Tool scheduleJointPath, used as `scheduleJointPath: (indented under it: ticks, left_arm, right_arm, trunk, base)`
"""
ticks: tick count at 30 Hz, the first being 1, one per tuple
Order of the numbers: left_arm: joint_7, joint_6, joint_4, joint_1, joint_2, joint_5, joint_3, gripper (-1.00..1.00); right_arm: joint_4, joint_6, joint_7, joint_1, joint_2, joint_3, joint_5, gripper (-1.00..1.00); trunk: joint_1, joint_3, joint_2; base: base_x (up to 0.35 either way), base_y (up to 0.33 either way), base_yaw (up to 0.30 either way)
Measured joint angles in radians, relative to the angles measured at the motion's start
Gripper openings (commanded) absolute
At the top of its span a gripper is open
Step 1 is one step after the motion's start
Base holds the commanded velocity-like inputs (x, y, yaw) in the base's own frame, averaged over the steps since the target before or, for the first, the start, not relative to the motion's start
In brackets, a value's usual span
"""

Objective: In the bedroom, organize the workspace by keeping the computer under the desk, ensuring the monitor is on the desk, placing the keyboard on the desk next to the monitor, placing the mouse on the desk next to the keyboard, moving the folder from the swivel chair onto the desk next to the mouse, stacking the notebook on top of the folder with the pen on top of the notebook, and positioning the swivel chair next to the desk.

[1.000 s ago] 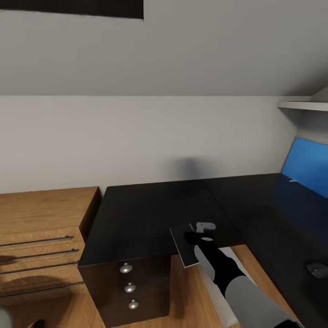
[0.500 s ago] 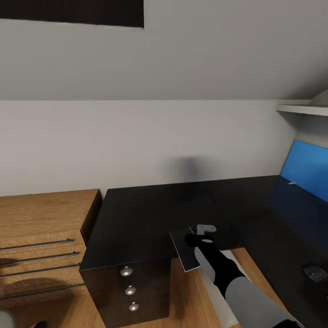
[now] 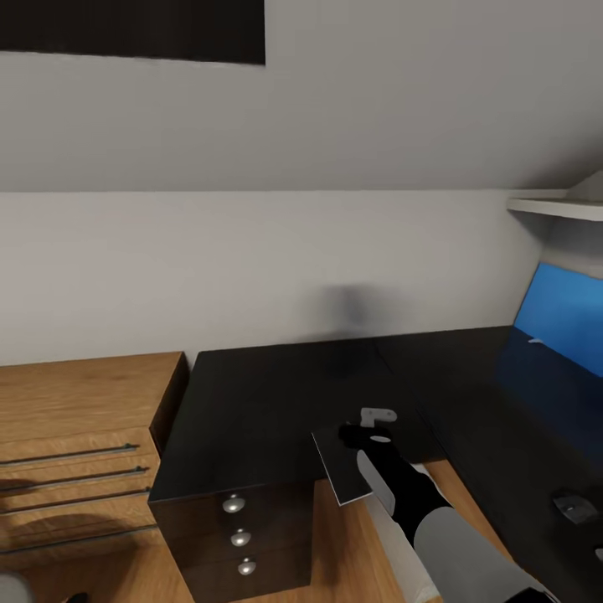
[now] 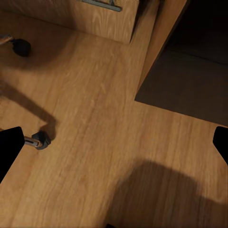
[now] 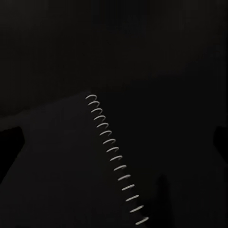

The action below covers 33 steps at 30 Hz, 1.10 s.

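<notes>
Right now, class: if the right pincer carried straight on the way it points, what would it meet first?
The right pincer, over the notebook, aims at the desk. The black desktop lies beyond the notebook's spiral edge, so it would probably meet the notebook first; the depth is hard to judge.

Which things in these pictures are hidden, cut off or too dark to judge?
- The right hand in the head view: the notebook beneath it blends with its fingers, so the grip is not readable.
- The notebook in the right wrist view: too dark; just its spiral binding is plain.
- The small dark object on the desk: near the head view's right edge, too small to name.
- The chair castor: the rest of the chair is cut off.
</notes>
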Motion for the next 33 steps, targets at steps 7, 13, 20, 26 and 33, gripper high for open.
scheduleJointPath:
  ticks: [7, 13, 20, 26, 33]
  left_arm:
    - [0.000, 0.000, 0.001, 0.000, 0.000, 0.001, 0.000, 1.00]
    - [0.000, 0.001, 0.001, 0.000, 0.000, 0.001, 0.000, 1.00]
    - [0.000, 0.002, 0.002, 0.000, -0.001, 0.000, 0.000, 1.00]
    - [0.000, 0.002, 0.003, 0.000, -0.007, 0.000, 0.001, 1.00]
    - [0.000, 0.001, 0.003, 0.000, -0.010, 0.000, 0.001, 1.00]
  right_arm:
    - [-0.047, 0.006, 0.000, 0.001, -0.001, 0.000, -0.001, 1.00]
    - [-0.207, 0.060, -0.007, 0.008, -0.004, 0.000, -0.001, 1.00]
    - [-0.448, 0.135, -0.053, 0.098, -0.006, -0.001, -0.005, 1.00]
    - [-0.673, 0.199, -0.096, 0.195, -0.005, 0.000, -0.009, 1.00]
    - [-0.781, 0.222, -0.105, 0.253, 0.000, 0.004, -0.024, 1.00]
  trunk:
    - [-0.027, 0.022, 0.049]
    - [-0.050, 0.041, 0.091]
    - [-0.069, 0.057, 0.126]
    - [-0.069, 0.057, 0.126]
    - [-0.069, 0.057, 0.126]
  base:
    - [0.000, 0.000, 0.000]
    - [0.000, 0.000, 0.000]
    - [0.000, 0.000, 0.000]
    - [0.000, 0.000, 0.000]
    - [0.000, 0.000, 0.000]
